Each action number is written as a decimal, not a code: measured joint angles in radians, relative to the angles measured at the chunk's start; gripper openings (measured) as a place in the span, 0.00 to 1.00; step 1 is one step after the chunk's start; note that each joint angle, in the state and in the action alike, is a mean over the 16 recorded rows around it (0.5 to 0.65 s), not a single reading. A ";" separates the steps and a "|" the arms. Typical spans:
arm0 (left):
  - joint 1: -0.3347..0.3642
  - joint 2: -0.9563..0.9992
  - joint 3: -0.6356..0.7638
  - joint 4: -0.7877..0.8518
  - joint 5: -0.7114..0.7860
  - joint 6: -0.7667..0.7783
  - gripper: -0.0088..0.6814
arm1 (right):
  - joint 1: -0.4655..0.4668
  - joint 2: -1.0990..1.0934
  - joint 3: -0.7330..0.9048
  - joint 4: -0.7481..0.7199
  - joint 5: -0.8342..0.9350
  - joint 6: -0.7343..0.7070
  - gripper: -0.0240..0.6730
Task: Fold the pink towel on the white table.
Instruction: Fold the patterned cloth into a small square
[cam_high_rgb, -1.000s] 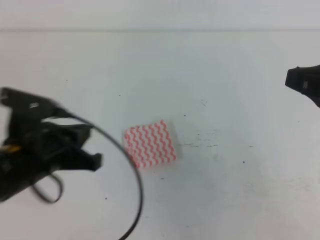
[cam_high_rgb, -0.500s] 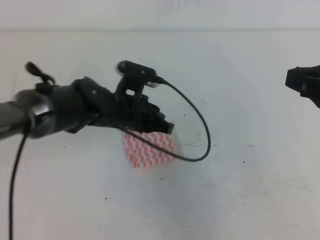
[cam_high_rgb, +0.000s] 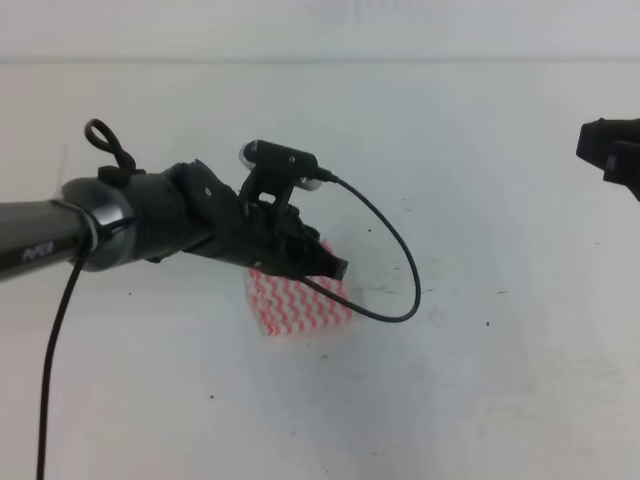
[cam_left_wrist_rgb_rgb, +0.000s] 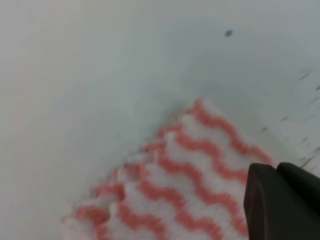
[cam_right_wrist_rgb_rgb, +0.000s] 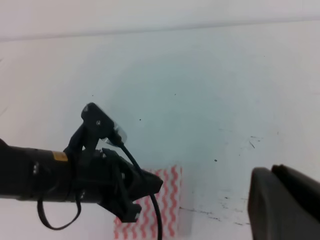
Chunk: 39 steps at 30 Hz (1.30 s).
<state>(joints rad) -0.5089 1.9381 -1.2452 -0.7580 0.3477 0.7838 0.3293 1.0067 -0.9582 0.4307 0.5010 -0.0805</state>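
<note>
Towel: pink towel (cam_high_rgb: 298, 305) lies flat near the middle of the white tabletop (cam_high_rgb: 480, 390).
Left pincer (cam_high_rgb: 335, 266): over the towel's far edge; tips together, gripping nothing visible.
Right pincer (cam_high_rgb: 612, 152): at the tabletop's right edge, well apart from the towel; state cannot be told.

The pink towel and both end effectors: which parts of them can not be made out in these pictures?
- Pink towel: its far edge is hidden behind the left end effector in the exterior high view; the left wrist view is blurred.
- Left end effector: open or shut is unclear.
- Right end effector: cut off by the frame edge in both views; its state is unclear.
</note>
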 joint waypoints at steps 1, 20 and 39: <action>0.000 0.004 0.000 0.011 0.005 -0.010 0.01 | 0.000 0.000 0.000 0.000 -0.002 0.000 0.03; -0.036 0.065 -0.027 0.047 0.079 0.055 0.01 | 0.001 0.003 0.000 -0.009 -0.019 -0.006 0.03; -0.052 -0.136 -0.054 0.121 0.094 -0.004 0.01 | 0.000 0.000 0.000 -0.007 -0.008 -0.003 0.03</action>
<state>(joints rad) -0.5609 1.8021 -1.2992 -0.6372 0.4420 0.7803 0.3293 1.0067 -0.9581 0.4241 0.4927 -0.0839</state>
